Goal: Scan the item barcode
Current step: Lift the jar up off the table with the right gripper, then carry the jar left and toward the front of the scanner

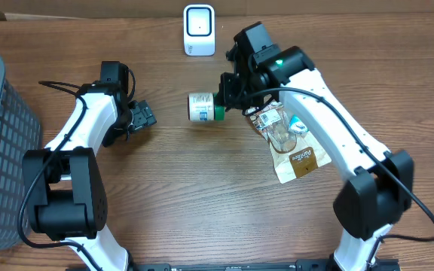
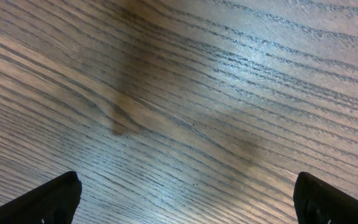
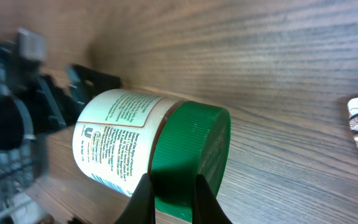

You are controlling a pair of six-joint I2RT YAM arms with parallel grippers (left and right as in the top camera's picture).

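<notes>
Your right gripper pinches the jar by its green lid, sideways at mid-desk, short of the scanner at the far edge. Left gripper gapes, empty. Careful: that narrow rim grip could let the jar swivel or drop while turning.

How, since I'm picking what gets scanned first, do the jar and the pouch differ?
The jar is a white cylinder; the pouch is flat and brown. The jar is clamped sideways by its green lid in the right gripper; the pouch lies loose on the table. Both carry printed labels.
</notes>
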